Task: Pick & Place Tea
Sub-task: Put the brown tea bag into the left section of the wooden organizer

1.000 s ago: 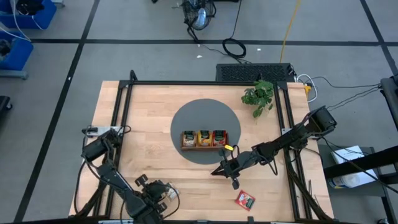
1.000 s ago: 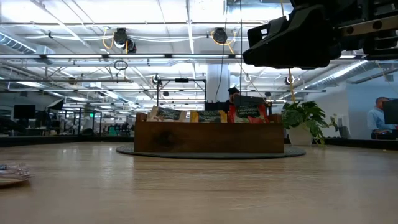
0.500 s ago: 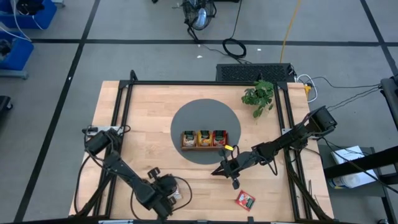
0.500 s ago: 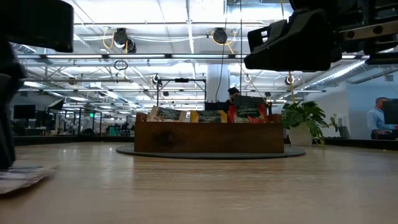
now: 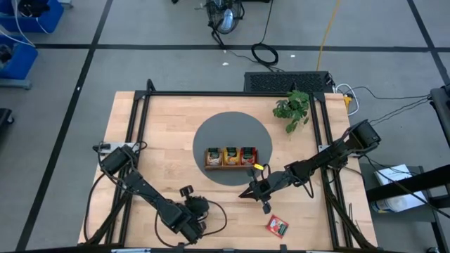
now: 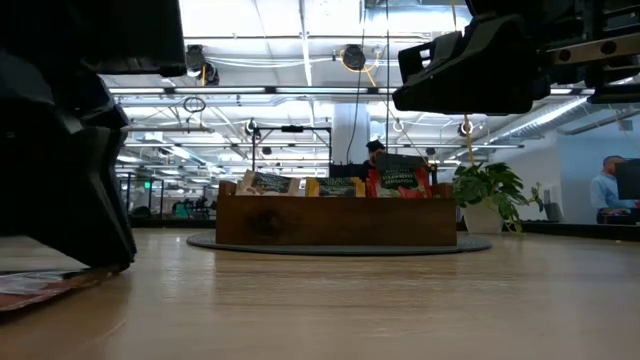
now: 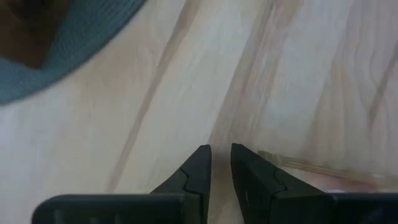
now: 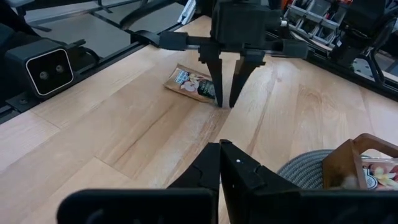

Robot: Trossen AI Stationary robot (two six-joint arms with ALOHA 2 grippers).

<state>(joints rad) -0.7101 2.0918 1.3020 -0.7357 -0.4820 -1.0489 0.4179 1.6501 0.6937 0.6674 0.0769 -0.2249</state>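
The brown wooden tray [image 5: 230,166] stands on a round grey mat [image 5: 211,130] with tea sachets upright in its compartments [image 6: 330,186]. One red sachet [image 5: 276,225] lies flat near the table's near edge. Another sachet [image 8: 189,83] lies flat on the wood near the near edge. My left gripper [image 8: 225,102] points down right beside it, open by a narrow gap with nothing between the fingers [image 7: 221,152]. My right gripper [image 5: 244,192] hangs shut above the table, near the mat's near right rim, with nothing seen in it. My left gripper comes down from above with one fingertip [image 8: 217,98] at the sachet's edge [image 8: 208,93]. I cannot tell whether it touches the sachet. The sachet lies flat on the table.
A small potted plant [image 5: 292,109] stands at the far right of the table. A black frame rail [image 5: 140,123] runs around the tabletop. Bare wood lies between the two grippers and left of the mat.
My left gripper has swung along the near edge toward the table's right, sunk a little and rolled, coming to stand at the flat sachet. My right gripper has kept still.
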